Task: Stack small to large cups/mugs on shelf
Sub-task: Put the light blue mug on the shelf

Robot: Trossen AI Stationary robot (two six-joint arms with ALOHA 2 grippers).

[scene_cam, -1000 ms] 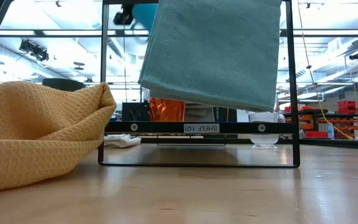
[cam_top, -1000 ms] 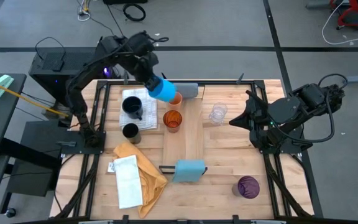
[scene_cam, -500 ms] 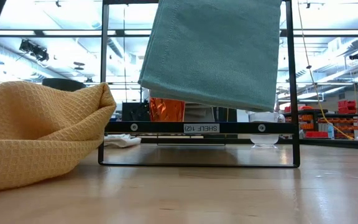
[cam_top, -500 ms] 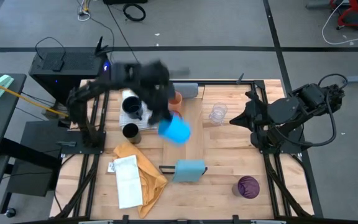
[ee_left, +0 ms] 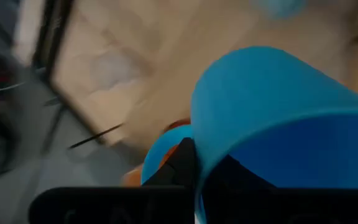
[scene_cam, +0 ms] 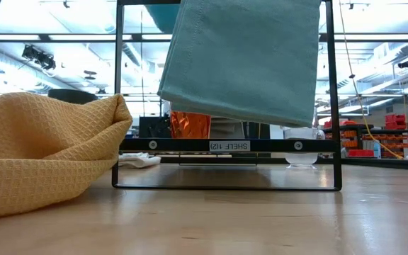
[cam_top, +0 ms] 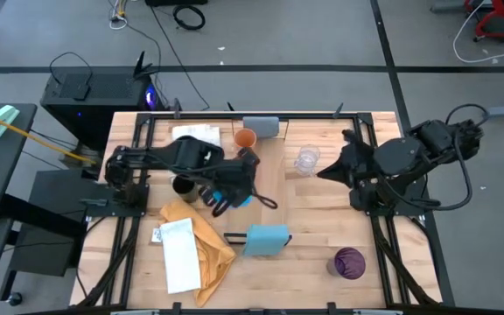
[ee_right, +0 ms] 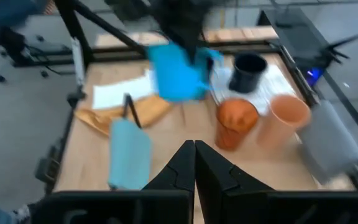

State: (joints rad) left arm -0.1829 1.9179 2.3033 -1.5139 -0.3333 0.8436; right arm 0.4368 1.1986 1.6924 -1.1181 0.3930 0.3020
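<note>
My left gripper [cam_top: 230, 194] is shut on the bright blue mug [cam_top: 245, 199] and holds it above the middle of the shelf [cam_top: 268, 188], a pale plank between a grey block [cam_top: 262, 127] and a light blue block [cam_top: 265, 238]. The orange cup [cam_top: 245, 138] stands on the shelf's far end. The amber cup [ee_right: 236, 121] stands beside it and is hidden under my arm in the high view. The navy mug [ee_right: 248, 70] shows behind them. The black cup [cam_top: 183, 185], clear glass [cam_top: 305, 159] and purple cup [cam_top: 350, 262] stand on the table. My right gripper [cam_top: 326, 171] is shut and holds nothing. My left gripper comes at the blue mug [ee_right: 173, 71] from above, slanting down, and holds it by its upper part [ee_right: 185, 46]. The mug hangs below the fingers, clear of the shelf. In the left wrist view the mug's wall [ee_left: 272, 118] fills the right part of the picture, and blur hides the kind of hold.
A yellow cloth [cam_top: 201, 249] with a white folded towel [cam_top: 179, 254] lies at the near left. White paper [cam_top: 196, 136] lies at the far left. A black frame [cam_top: 138, 166] runs along the table's sides.
My left gripper has swung with the blue mug from above the orange cup at the shelf's far end toward the table's near edge, to above the shelf's middle. It sank a little and its wrist rolled, so the mug turned about. It stayed shut.
</note>
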